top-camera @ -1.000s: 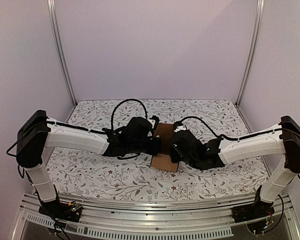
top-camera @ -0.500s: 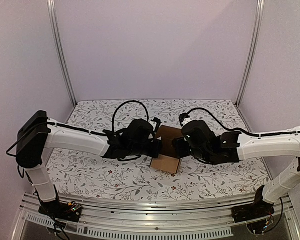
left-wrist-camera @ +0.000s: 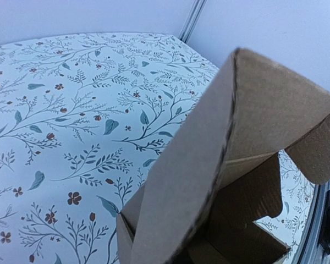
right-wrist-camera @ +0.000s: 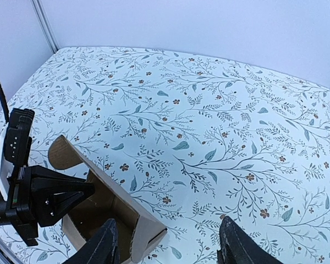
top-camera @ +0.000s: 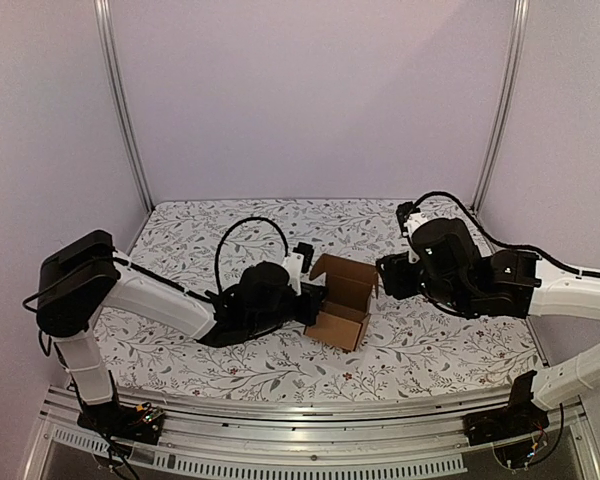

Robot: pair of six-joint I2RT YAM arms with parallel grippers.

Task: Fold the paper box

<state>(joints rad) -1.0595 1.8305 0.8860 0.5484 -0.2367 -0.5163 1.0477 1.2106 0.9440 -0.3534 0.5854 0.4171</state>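
Observation:
The paper box (top-camera: pixel 345 297) is brown cardboard, half raised, with walls and flaps standing, at the table's middle. My left gripper (top-camera: pixel 308 300) is at its left side, low over the table. In the right wrist view its black fingers (right-wrist-camera: pixel 50 201) are closed on the box's (right-wrist-camera: pixel 102 190) left wall. In the left wrist view the cardboard (left-wrist-camera: pixel 209 165) fills the lower right and hides my fingers. My right gripper (top-camera: pixel 384 277) is open and empty, just right of the box. Its fingers (right-wrist-camera: pixel 107 242) are raised beside the box without touching it.
The table is covered by a floral cloth (top-camera: pixel 430 350). Pale walls with metal posts (top-camera: pixel 125 110) close in the left, back and right. A metal rail (top-camera: pixel 300 415) runs along the front edge.
My right gripper has let go and drawn back to the right, away from the box. The box is still standing with its walls raised. My left arm has stayed at the same height, still holding it.

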